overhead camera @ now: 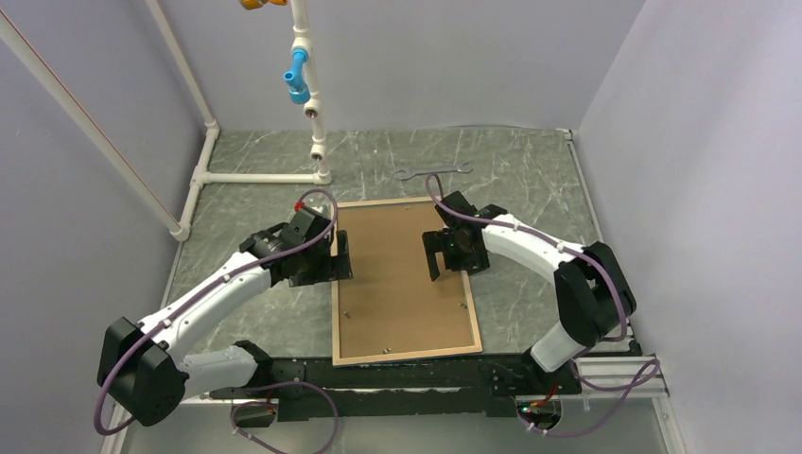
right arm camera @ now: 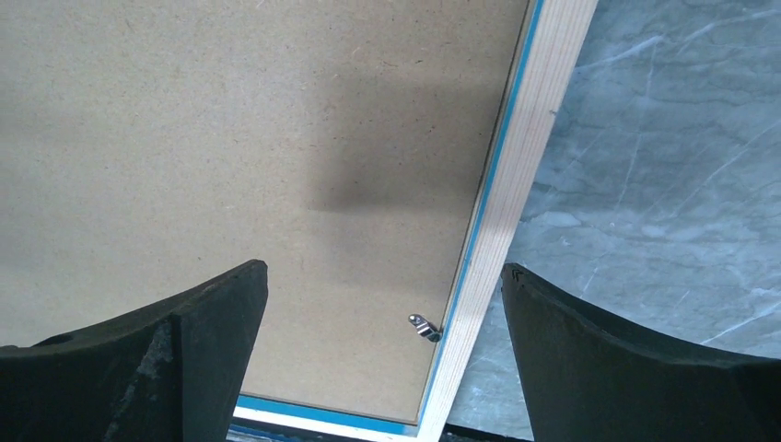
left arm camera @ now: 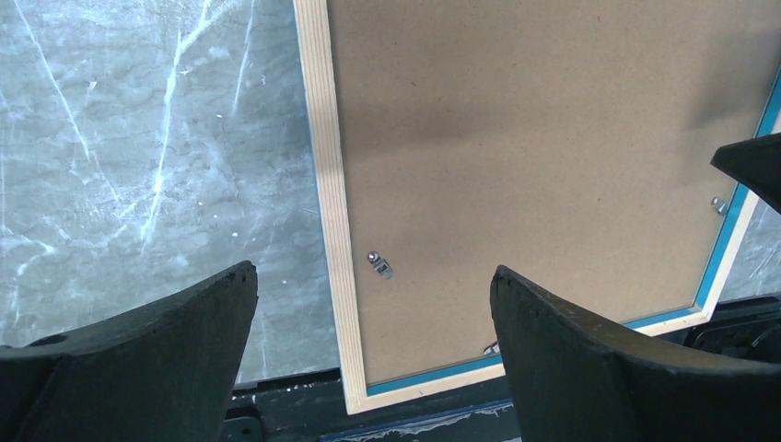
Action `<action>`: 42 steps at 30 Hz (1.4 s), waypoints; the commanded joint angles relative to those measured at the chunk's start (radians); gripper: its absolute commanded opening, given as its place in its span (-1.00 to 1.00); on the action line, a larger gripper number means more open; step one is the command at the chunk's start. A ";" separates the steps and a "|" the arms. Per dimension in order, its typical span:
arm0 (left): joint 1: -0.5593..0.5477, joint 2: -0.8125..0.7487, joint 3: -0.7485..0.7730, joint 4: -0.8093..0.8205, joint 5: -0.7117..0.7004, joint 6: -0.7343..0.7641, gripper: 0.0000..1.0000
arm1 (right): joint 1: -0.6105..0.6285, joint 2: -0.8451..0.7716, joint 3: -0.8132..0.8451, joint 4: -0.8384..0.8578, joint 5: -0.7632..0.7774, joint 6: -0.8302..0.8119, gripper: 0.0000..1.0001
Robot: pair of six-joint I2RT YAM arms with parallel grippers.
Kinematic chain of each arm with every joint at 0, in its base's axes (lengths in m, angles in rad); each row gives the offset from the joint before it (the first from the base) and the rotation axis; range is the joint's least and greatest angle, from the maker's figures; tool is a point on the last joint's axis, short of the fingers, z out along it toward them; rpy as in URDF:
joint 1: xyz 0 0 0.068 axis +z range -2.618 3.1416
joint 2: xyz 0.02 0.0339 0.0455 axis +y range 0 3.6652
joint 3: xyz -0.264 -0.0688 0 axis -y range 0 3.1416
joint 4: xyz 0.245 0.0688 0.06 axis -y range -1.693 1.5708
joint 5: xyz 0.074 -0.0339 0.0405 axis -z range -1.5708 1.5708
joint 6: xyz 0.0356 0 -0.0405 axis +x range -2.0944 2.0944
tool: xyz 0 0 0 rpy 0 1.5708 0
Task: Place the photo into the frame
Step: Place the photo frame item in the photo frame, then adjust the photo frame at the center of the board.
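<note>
Frame (overhead camera: 407, 356) lies flat, back side up, on the grey marbled table (overhead camera: 530, 180) just ahead of the arm bases, with its pale wood rim showing all round. A brown backing board (overhead camera: 402, 274) fills its opening. In the wrist views a thin blue strip runs between rim and board, and small metal clips (left arm camera: 379, 266) sit along the inner edge; one (right arm camera: 425, 326) is on the right side. Left gripper (overhead camera: 339, 257) hangs over the frame's left rim with its jaws wide apart and nothing between them; in its own camera the rim (left arm camera: 330, 184) runs between the two fingers. Right gripper (overhead camera: 433, 257) is over the board, toward the frame's right rim (right arm camera: 525, 184), also spread wide and holding nothing. Both seem to be slightly above the surface, though contact is hard to judge from these angles. Beyond the frame's far edge lies a wrench (overhead camera: 432, 171). Off its far left corner stands a white pipe stand (overhead camera: 317, 142).
</note>
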 commanded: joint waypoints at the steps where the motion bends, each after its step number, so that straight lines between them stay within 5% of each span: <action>1: -0.004 0.032 -0.011 0.029 -0.010 -0.013 0.99 | -0.011 -0.063 -0.001 0.020 0.014 0.015 0.99; 12: 0.015 0.206 -0.097 0.171 0.109 0.009 0.92 | -0.260 -0.149 -0.219 0.175 -0.317 0.026 0.99; 23: 0.016 0.349 -0.129 0.405 0.224 -0.009 0.80 | -0.281 -0.133 -0.294 0.241 -0.415 0.033 0.98; 32: 0.013 0.417 0.000 0.444 0.247 0.013 0.78 | -0.281 -0.119 -0.237 0.236 -0.447 0.026 0.97; 42: 0.011 0.528 0.203 0.292 0.158 0.063 0.83 | -0.281 -0.012 -0.084 0.206 -0.415 0.012 0.97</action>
